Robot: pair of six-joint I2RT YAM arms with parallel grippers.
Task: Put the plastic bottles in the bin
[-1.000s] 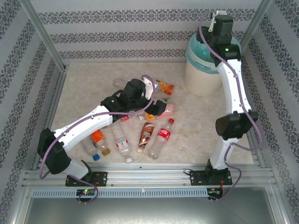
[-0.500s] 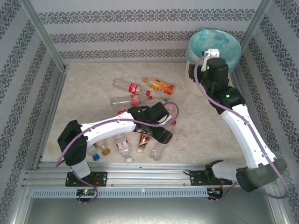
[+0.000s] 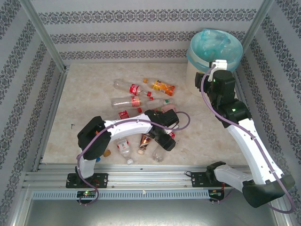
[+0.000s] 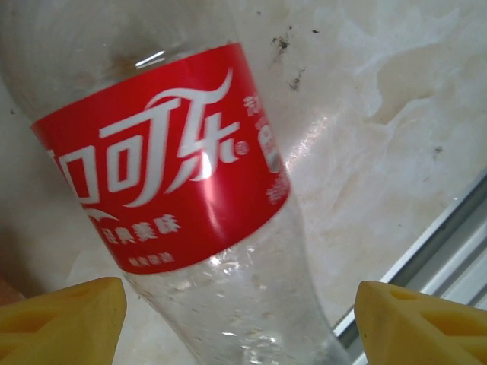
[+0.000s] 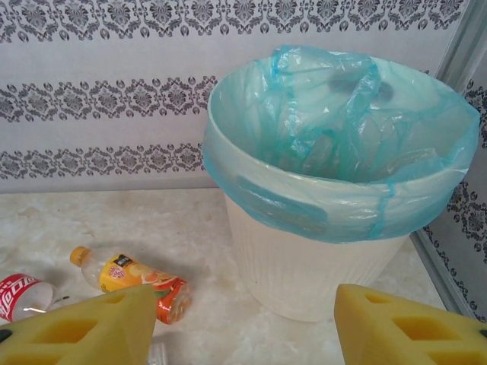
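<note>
Two grippers, then: how do mine stand?

Your left gripper (image 4: 240, 323) is down over the pile near the front of the table (image 3: 89, 89). Its jaws are apart and straddle a red-label bottle (image 4: 163, 190) lying on the marble. One pad sits just beside the bottle and the other stands clear of it, so nothing is clamped.

And the right?

Your right gripper (image 5: 243, 327) hangs partly open and empty, facing the bin (image 5: 304, 266), which stands bag-lined in the far right corner.

Where are the rest?

You have the other plastic bottles (image 3: 136, 101) scattered on the table to the left of the bin, with an orange-label bottle (image 5: 141, 285) nearest it. What lies inside the bag I cannot tell.
</note>
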